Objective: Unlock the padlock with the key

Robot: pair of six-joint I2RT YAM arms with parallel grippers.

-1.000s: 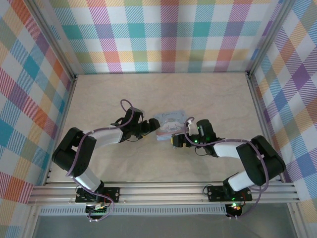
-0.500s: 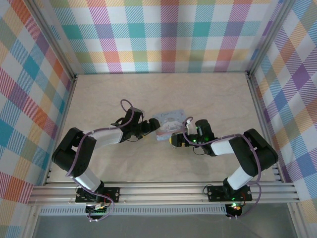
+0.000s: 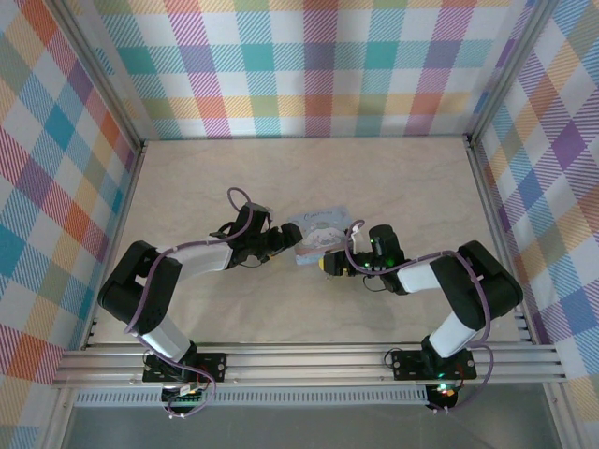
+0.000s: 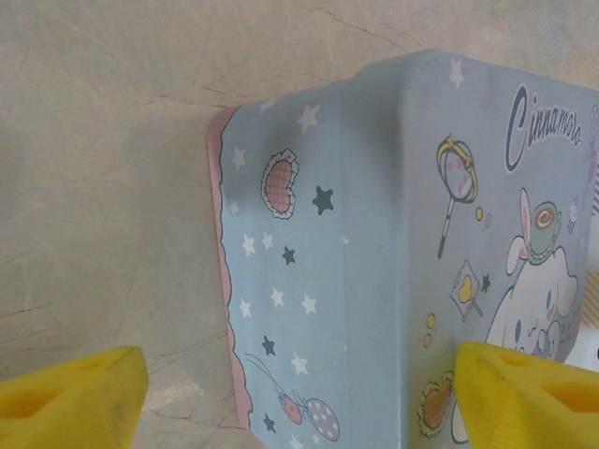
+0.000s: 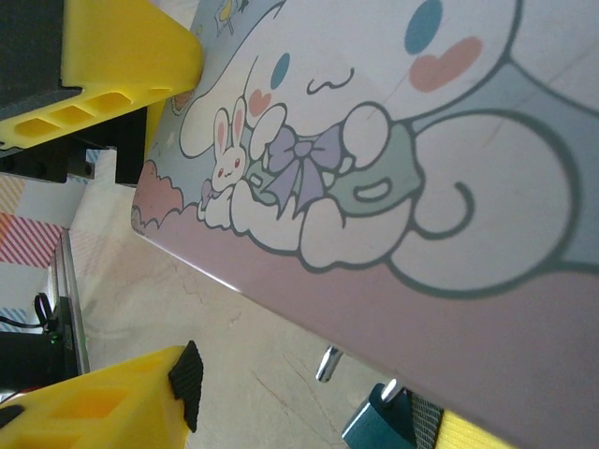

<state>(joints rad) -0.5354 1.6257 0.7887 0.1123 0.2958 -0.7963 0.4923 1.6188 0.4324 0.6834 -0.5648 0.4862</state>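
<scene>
The padlock is being seen at the pink edge of the light-blue tin, close against one yellow finger of the right jaws. These are closing, the other finger standing apart from it. The left jaws are being held wide, released, astride the tin's end over the bench.

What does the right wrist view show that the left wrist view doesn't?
Right wrist: the teal padlock by the pink edge of the tin, beside a finger of the right gripper. Left wrist: the tin's starry side and "Cinnamoro" lettering. Both: the tin, its white cartoon character, the beige table, a yellow finger of the left gripper.
</scene>
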